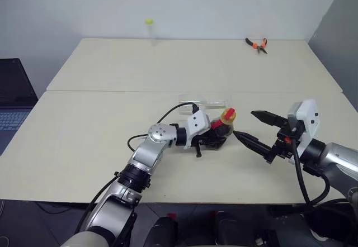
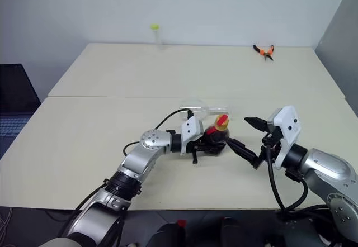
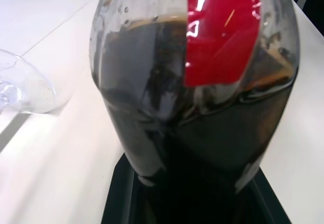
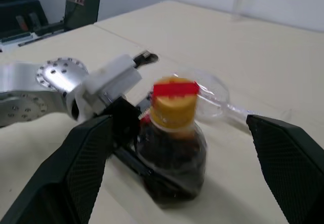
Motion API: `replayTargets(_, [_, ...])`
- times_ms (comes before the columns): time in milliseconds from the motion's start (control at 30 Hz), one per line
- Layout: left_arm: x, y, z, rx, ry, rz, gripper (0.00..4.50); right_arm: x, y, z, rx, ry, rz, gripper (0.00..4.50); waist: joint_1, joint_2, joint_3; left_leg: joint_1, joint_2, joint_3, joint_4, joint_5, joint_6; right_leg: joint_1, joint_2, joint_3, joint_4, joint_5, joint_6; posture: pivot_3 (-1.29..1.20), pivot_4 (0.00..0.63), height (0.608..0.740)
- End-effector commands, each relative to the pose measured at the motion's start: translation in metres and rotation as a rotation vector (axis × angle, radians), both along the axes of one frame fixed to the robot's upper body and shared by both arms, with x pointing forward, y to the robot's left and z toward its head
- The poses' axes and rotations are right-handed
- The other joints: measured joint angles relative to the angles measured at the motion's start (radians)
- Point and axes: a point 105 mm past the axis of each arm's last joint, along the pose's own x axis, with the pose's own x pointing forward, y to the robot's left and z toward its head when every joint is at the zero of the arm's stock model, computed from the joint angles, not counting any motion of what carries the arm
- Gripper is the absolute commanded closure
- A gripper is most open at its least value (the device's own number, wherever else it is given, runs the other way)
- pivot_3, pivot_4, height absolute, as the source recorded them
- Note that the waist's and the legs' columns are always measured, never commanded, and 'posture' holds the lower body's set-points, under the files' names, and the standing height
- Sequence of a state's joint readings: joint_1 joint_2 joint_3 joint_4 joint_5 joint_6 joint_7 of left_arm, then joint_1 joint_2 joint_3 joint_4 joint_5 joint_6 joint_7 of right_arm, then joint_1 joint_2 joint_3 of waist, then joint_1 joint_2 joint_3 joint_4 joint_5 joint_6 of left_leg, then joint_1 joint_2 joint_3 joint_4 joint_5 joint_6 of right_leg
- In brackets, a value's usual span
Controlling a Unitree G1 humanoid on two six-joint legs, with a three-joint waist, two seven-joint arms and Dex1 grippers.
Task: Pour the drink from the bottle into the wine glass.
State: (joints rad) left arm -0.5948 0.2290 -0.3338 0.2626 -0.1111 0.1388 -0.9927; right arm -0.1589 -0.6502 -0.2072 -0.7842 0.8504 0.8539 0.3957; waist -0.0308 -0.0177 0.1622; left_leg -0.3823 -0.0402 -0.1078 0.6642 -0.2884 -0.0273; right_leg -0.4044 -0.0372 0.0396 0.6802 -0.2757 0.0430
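The bottle (image 1: 222, 126) is held just above the table, small and clear, with a yellow-and-red cap (image 4: 173, 100) and a red label strip. The dark drink (image 3: 202, 148) fills most of it. My left gripper (image 1: 217, 137) is shut on the bottle low on its body, reaching in from the left. My right gripper (image 1: 244, 123) hangs open just right of the bottle, its fingers spread wide and touching nothing. The wine glass (image 4: 208, 95) lies on its side on the table right behind the bottle, with its stem pointing right.
A slim clear tube with a yellow-green top (image 1: 149, 28) stands at the table's far edge. Orange-handled pliers (image 1: 257, 44) lie at the far right. A laptop (image 1: 11, 93) sits off the table's left side. A seam (image 1: 112, 91) crosses the tabletop.
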Motion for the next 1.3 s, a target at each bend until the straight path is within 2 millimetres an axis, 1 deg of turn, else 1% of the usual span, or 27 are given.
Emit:
replayTargets(33, [0.000, -0.005, 0.020, -0.043, -0.070, -0.022, 3.80, 0.003, 0.008, 0.008, 0.014, -0.051, -0.019, 0.00, 0.002, 0.000, 0.000, 0.000, 0.000, 0.000, 0.000, 0.000, 0.000, 0.000, 0.000, 0.000, 0.000, 0.000, 0.000, 0.00, 0.150, 0.740])
replayTargets(300, [0.000, -0.005, 0.019, -0.041, -0.071, -0.019, 3.80, 0.014, 0.014, 0.003, 0.039, -0.058, -0.054, 0.00, 0.003, 0.000, 0.000, -0.001, -0.001, 0.000, 0.000, 0.000, 0.000, 0.000, -0.001, 0.000, -0.001, 0.000, 0.000, 0.00, 0.150, 0.740])
replayTargets(567, [-0.001, -0.005, 0.019, -0.042, -0.068, -0.021, 3.80, 0.027, 0.009, 0.007, 0.078, -0.095, -0.134, 0.00, 0.003, 0.000, 0.000, -0.001, -0.001, 0.000, 0.000, 0.000, 0.000, 0.000, -0.001, 0.000, -0.001, 0.000, 0.000, 0.00, 0.150, 0.740])
replayTargets(833, [-0.001, -0.005, 0.018, -0.041, -0.068, -0.024, 3.80, 0.028, -0.001, 0.002, 0.056, -0.088, -0.164, 0.00, 0.003, 0.000, 0.000, -0.001, -0.001, 0.000, 0.000, 0.000, 0.000, 0.000, -0.001, 0.000, -0.001, 0.000, 0.000, 0.00, 0.150, 0.740])
replayTargets(933, [-0.001, -0.005, 0.018, -0.040, -0.068, -0.024, 3.80, 0.025, -0.003, 0.002, 0.054, -0.082, -0.155, 0.00, 0.003, 0.000, 0.000, -0.001, -0.001, 0.000, 0.000, 0.000, 0.000, 0.000, -0.001, 0.000, -0.001, 0.000, 0.000, 0.00, 0.150, 0.740])
replayTargets(1100, [-0.001, -0.005, 0.018, -0.038, -0.068, -0.024, 3.81, 0.012, -0.003, 0.002, 0.062, -0.051, -0.097, 0.00, 0.003, 0.000, 0.000, -0.001, -0.001, 0.000, 0.000, 0.000, 0.000, 0.000, -0.001, 0.000, -0.001, 0.000, 0.000, 0.00, 0.150, 0.740])
replayTargets(1300, [-0.001, -0.005, 0.018, -0.037, -0.068, -0.026, 3.81, -0.009, 0.008, 0.004, 0.067, 0.009, 0.035, 0.00, 0.002, 0.000, 0.000, -0.001, -0.001, 0.000, 0.000, 0.000, 0.000, 0.000, -0.001, 0.000, 0.000, 0.000, 0.000, 0.00, 0.150, 0.740])
